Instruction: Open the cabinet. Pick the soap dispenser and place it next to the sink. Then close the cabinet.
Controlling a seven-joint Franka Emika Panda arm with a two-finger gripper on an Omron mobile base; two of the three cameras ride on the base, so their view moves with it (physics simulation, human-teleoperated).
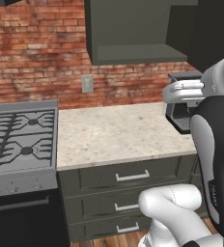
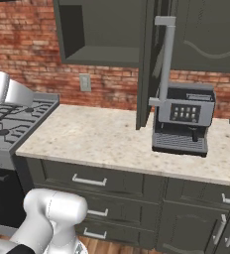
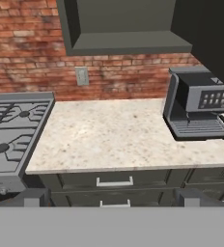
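Note:
The cabinet [image 2: 102, 34] on the brick wall stands open. Its door [image 2: 145, 64] is swung out edge-on, with the long silver bar handle [image 2: 166, 59] facing me. The inside [image 3: 123, 29] shows a bare shelf and dark walls; in the left base view the cabinet [image 1: 133, 48] looks the same. The soap dispenser and the sink are out of view. My gripper [image 3: 113, 198] is open, its two fingertips [image 3: 34, 197] far apart with nothing between them. It hangs back from the counter, higher than the countertop.
A grey coffee machine [image 2: 184, 119] stands on the speckled counter [image 2: 97, 134] just right of the open door. A gas stove [image 1: 20, 140] adjoins the counter on the left. Drawers with short handles [image 3: 114, 182] lie below. A wall outlet [image 3: 81, 75] sits under the cabinet.

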